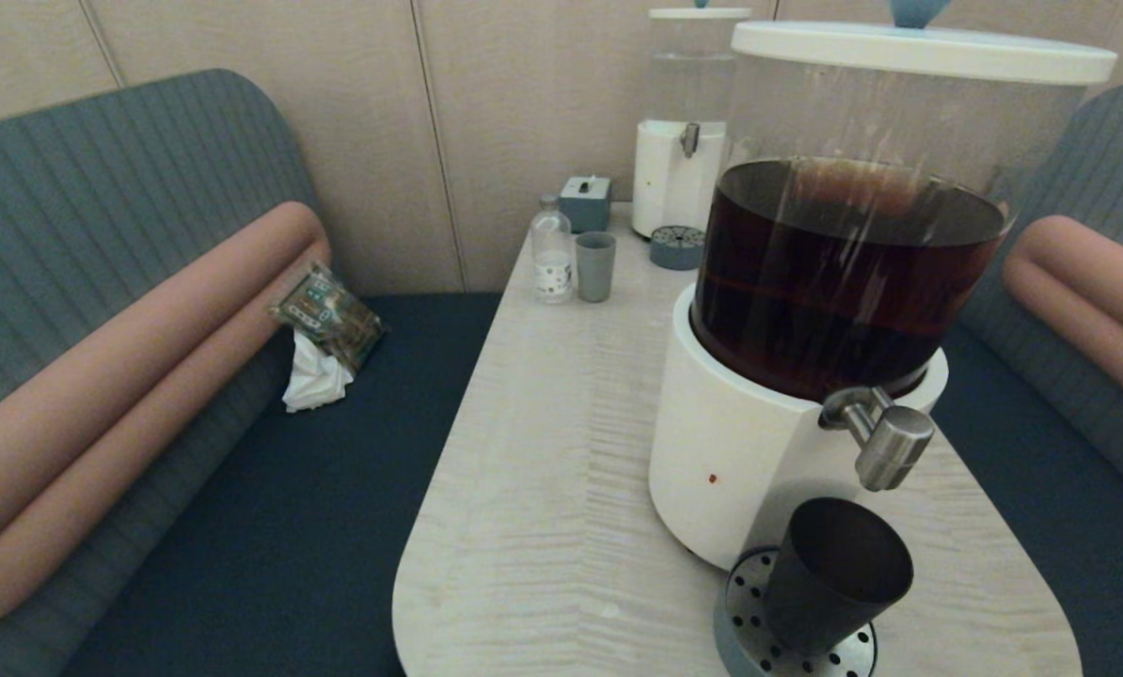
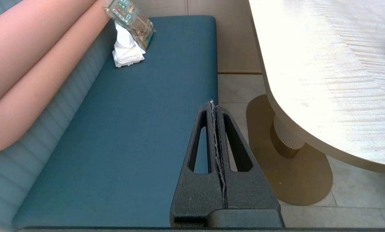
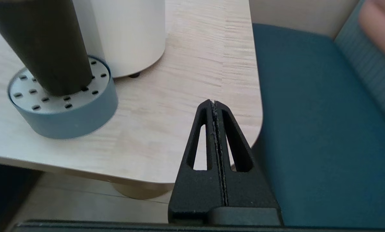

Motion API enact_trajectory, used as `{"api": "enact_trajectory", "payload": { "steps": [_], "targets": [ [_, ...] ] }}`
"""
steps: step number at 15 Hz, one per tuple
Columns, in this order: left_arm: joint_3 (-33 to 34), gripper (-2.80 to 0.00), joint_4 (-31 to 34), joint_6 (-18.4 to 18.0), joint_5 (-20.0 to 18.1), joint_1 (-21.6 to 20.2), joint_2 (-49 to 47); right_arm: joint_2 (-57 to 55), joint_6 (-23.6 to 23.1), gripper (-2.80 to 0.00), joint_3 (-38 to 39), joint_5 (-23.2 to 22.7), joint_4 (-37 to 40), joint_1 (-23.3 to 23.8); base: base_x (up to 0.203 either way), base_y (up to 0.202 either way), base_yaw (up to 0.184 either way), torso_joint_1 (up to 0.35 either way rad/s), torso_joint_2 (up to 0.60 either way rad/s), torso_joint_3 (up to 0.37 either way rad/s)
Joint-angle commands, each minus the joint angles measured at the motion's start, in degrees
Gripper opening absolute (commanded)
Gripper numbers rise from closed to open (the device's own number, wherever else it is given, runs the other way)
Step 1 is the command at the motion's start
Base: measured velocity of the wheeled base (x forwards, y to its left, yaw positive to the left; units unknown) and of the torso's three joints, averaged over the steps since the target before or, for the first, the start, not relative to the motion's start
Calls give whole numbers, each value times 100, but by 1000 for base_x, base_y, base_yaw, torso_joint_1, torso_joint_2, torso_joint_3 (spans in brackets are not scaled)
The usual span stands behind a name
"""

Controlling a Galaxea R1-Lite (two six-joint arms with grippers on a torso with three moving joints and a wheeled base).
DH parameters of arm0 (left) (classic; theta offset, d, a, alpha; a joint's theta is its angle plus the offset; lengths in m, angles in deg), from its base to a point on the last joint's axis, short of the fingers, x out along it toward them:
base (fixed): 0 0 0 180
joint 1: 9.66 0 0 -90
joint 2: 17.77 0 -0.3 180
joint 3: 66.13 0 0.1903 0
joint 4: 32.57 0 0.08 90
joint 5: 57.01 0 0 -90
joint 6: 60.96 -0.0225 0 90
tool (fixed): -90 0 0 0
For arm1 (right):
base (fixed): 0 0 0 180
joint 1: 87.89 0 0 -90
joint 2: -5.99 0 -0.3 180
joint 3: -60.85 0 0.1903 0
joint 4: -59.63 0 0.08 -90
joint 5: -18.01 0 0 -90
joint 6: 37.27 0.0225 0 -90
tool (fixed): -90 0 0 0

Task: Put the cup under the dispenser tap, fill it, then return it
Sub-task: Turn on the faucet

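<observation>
Cup (image 1: 834,575): matte black, upright on the perforated grey drip tray (image 1: 751,649), near right of the counter (image 1: 543,489), directly below the dispenser tap (image 1: 886,440).

Dispenser (image 1: 740,451): white base, dark brown liquid.

Far end of the counter: grey-green tumbler (image 1: 595,266) beside a small bottle (image 1: 551,249).

Right hand (image 3: 214,103): fingers pressed together, empty, near the counter's near right edge, apart from the cup.

Left hand (image 2: 212,103): fingers together, empty, parked over the left bench seat (image 2: 141,129).
</observation>
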Motion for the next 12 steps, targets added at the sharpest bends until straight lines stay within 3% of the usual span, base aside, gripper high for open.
{"api": "enact_trajectory", "payload": {
  "steps": [1, 4, 6, 9, 12],
  "targets": [
    [5, -280, -7, -2, -2, -2, -9, 13, 200, -280, 36, 29, -22, -2, 0, 0, 0, 0, 0, 0],
    [5, -280, -7, -2, -2, -2, -9, 20, 218, -280, -5, 41, -97, 4, 0, 0, 0, 0, 0, 0],
    [5, -280, 2, -2, -2, -2, -9, 10, 223, -280, -461, 47, -65, -2, 0, 0, 0, 0, 0, 0],
    [5, -280, 1, -2, -2, -2, -9, -313, 244, -280, -2173, 8, 435, -4, 0, 0, 0, 0, 0, 0],
    [5, -280, 2, -2, -2, -2, -9, -1662, 552, -280, -4098, -17, 981, 43, 0, 0, 0, 0, 0, 0]
  ]
}}
